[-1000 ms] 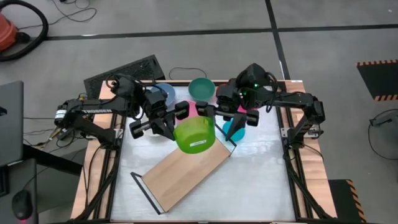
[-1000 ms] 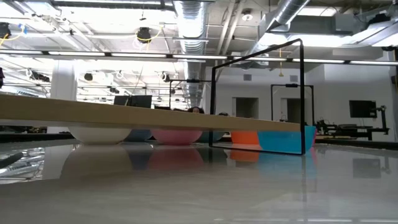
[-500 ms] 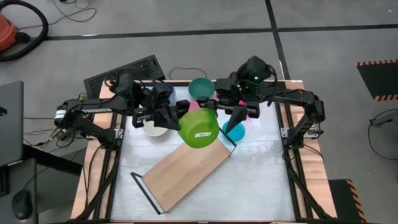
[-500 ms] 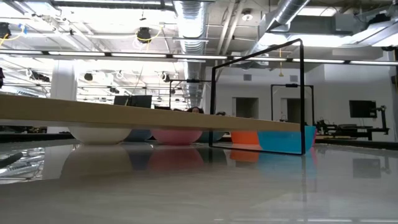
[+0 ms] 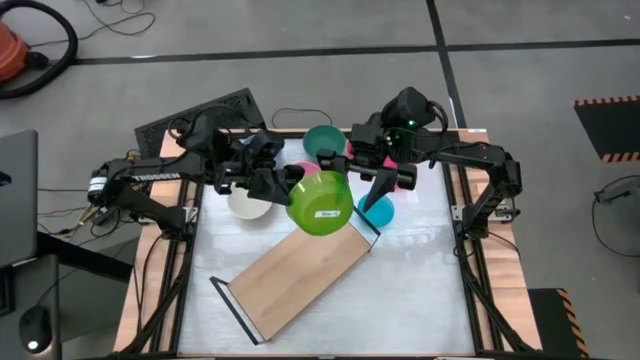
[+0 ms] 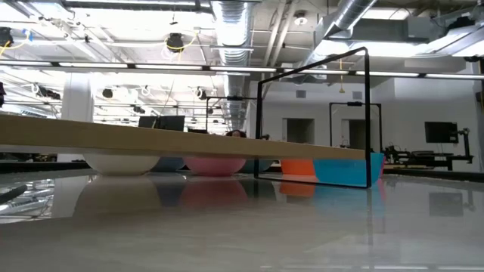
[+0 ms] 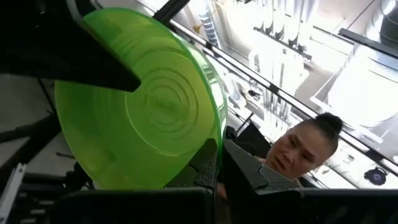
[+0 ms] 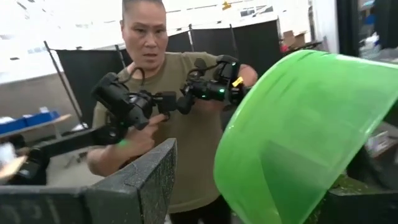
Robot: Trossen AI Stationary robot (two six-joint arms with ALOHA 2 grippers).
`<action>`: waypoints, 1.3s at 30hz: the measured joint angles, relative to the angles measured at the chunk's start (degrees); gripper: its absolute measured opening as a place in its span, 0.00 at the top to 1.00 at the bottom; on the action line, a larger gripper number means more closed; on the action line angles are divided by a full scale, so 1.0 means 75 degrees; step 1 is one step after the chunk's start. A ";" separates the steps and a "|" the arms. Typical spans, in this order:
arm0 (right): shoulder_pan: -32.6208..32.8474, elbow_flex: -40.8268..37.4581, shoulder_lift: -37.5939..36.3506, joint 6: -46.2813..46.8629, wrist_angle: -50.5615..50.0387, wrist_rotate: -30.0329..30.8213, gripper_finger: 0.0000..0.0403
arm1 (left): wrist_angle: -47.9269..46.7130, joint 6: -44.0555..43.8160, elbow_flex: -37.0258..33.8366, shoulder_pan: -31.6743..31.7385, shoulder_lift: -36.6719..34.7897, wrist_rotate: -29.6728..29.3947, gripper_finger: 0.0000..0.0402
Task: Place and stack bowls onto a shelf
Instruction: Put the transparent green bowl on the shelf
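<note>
Shelf (image 5: 300,283) lies nearest on the table, nothing on it. Above its far end my left gripper (image 5: 283,186) pinches the empty lime bowl's (image 5: 320,205) rim, tilted. Right gripper (image 5: 378,181) hovers beside it, grip unclear. Cream (image 5: 243,204), teal (image 5: 323,142), cyan (image 5: 381,210) bowls sit beyond.

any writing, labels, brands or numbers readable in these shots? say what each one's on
None can be read for certain.
Lime green bowl: a white sticker on its underside, print too small to read.
Left arm: white lettering along the link, too blurred to read.
Floor at the right edge of the high view: an orange and black striped marking, a sign without words.
Low view and both wrist views: no legible text.
</note>
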 joint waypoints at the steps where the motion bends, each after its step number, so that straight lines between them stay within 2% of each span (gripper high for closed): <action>1: -0.0025 0.0000 0.0000 -0.0097 -0.0003 0.0000 0.36 | 0.0048 0.0005 0.0000 0.0027 0.0000 -0.0015 1.00; 14: -0.0324 0.0015 0.0077 -0.1001 -0.0008 -0.0437 0.36 | 0.0195 0.0060 0.0000 0.0310 0.0000 0.0017 1.00; 21: -0.0310 0.0015 0.0090 -0.0919 -0.0034 -0.0336 0.36 | 0.0624 -0.0141 0.0000 0.0668 0.0003 0.1007 1.00; 26: -0.0260 0.0015 0.0088 -0.0716 -0.1154 -0.0650 0.36 | 0.0936 -0.1067 -0.0003 0.0663 -0.0002 0.1756 1.00; 29: -0.0165 0.0012 0.0096 -0.0743 -0.1388 -0.0641 0.36 | 0.0953 -0.1180 -0.0006 0.0770 -0.0102 0.1733 1.00; 34: -0.0285 0.0016 0.0460 -0.1189 -0.2820 -0.0520 0.35 | 0.0995 -0.1133 -0.0006 0.0753 -0.0090 0.1755 1.00; 39: -0.0305 0.0006 0.1163 -0.1083 -0.2839 -0.0632 0.36 | 0.0980 -0.1028 0.0006 0.0729 0.0005 0.1765 1.00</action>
